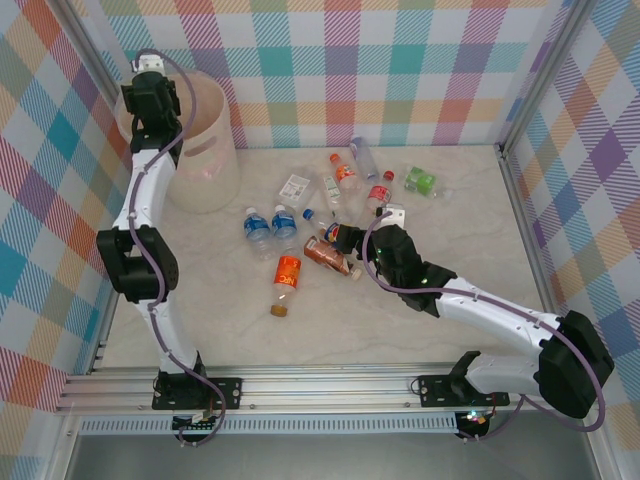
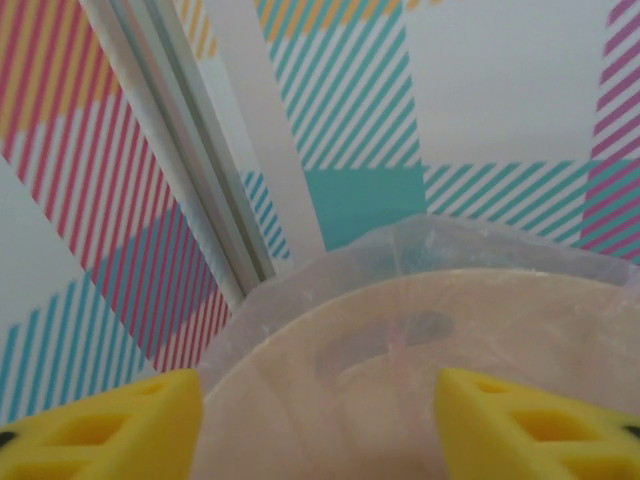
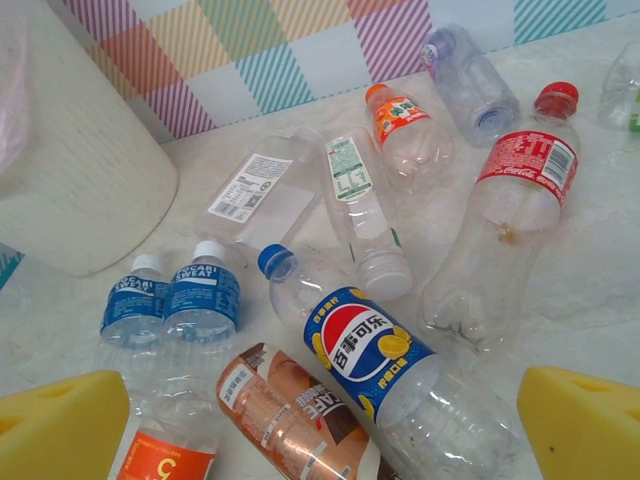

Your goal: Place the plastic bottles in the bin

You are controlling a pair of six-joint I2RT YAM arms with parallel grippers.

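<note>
The walls [image 1: 400,60] around the cell carry a checked pattern in pastel colours, and a metal post [image 2: 190,160] stands in the corner beyond the left gripper [image 2: 320,430]. The tabletop [image 1: 220,320] is pale beige with a light marble pattern, and a metal rail [image 1: 330,385] runs along its near edge.

The bin [image 1: 215,150] stands directly under the left gripper. Its yellow fingers are spread apart with nothing between them, and the inside of the bin is seen through the gap. From the right gripper [image 3: 320,430] the bin is ahead and far to the left.

The right gripper is wide apart and holds nothing. The plastic bottles [image 1: 287,272] lie scattered on the tabletop below and ahead of it. A blue Pepsi-label bottle [image 3: 365,345] lies just under its gap, with a brown-label bottle [image 3: 290,410] just beside it on the left. Two blue-label bottles [image 3: 200,295] lie further left, and a red-label bottle [image 3: 520,170] lies ahead to the right.
</note>
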